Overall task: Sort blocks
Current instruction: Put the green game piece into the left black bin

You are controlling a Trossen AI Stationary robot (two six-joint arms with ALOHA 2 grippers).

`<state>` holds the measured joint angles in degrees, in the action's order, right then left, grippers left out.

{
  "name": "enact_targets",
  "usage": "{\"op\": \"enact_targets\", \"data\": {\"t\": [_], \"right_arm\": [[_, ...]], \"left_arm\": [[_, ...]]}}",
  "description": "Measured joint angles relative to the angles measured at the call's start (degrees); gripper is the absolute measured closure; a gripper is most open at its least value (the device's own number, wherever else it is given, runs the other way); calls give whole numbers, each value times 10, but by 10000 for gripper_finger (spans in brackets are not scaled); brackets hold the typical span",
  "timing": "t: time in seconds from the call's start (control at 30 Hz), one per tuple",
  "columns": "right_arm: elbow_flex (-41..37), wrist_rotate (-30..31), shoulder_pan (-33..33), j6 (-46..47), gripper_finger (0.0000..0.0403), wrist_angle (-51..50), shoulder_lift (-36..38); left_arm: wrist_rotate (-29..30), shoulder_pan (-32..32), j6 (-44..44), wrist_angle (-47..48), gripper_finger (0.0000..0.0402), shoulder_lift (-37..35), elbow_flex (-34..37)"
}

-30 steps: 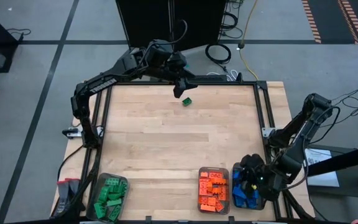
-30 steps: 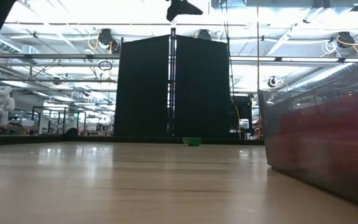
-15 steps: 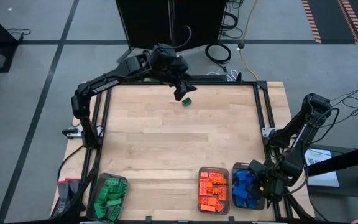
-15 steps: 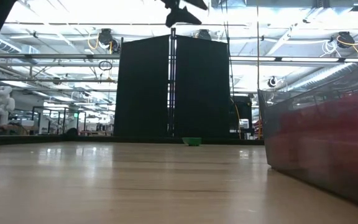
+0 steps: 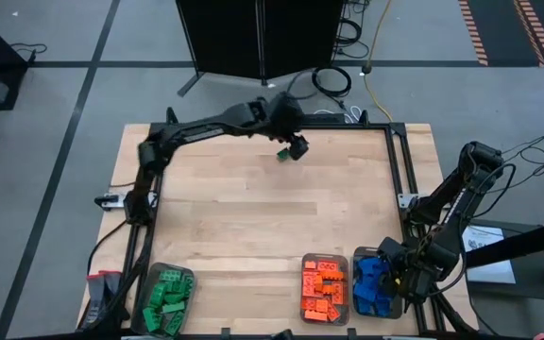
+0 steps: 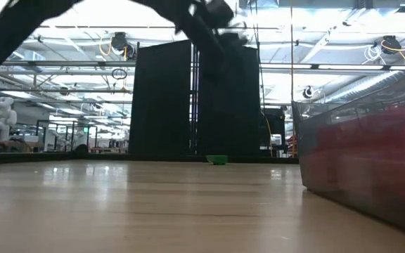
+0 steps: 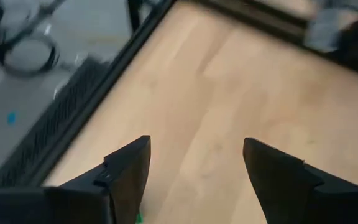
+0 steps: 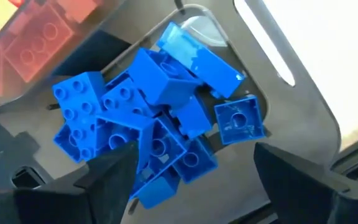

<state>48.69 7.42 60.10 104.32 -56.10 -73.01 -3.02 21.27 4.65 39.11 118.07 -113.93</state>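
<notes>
One green block (image 5: 282,154) lies alone on the wooden table near its far edge; it shows small in the low view (image 6: 217,159). My left gripper (image 5: 296,144) hovers open just right of and above that block, with bare wood between its fingers (image 7: 194,180). A sliver of green (image 7: 138,218) shows beside one finger. Above the clear tray of blue blocks (image 8: 166,118) at the near right corner, my right gripper (image 8: 197,177) is open, holding nothing. The blue blocks lie piled loosely in this tray (image 5: 374,286).
A clear tray of orange blocks (image 5: 324,289) stands left of the blue tray, and a tray of green blocks (image 5: 166,300) sits at the near left corner. A black metal frame (image 5: 399,161) borders the table. Bare wood spans the middle.
My left arm has swung, carrying its gripper a little toward the table's right edge, past the lone green block, which has stayed put. My right gripper has drawn back toward the right edge, uncovering the blue tray.
</notes>
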Motion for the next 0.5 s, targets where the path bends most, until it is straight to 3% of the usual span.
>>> {"op": "enact_targets", "data": {"t": [0.3,0.5], "right_arm": [[0,0,0,1,86,0,0],[0,0,0,1,85,-2,0]], "left_arm": [[100,8,40,55,144,112,1],[106,36,40,91,144,131,0]]}}
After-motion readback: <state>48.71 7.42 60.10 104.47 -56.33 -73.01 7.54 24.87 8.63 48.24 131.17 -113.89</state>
